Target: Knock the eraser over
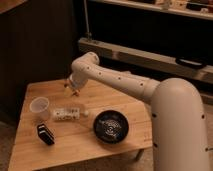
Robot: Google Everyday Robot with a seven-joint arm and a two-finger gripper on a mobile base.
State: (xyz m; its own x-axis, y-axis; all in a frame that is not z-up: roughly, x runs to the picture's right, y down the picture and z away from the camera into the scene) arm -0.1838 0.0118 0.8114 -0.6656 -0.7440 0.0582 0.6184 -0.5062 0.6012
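Over the wooden table (30,156), the gripper (74,90) hangs near the far edge, how wide it stands I cannot tell; closer are the cup (40,107), white dotted item (67,114) and black bowl (111,126); the eraser (45,134) sits front left, well apart from the gripper

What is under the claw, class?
Only table wood shows under the claw, which hangs over its far side; the patch behind the claw is hidden. The eraser sits apart.

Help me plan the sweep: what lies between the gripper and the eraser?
Camera view: the white dotted oblong item lies between the gripper, over the table's far side, and the eraser.
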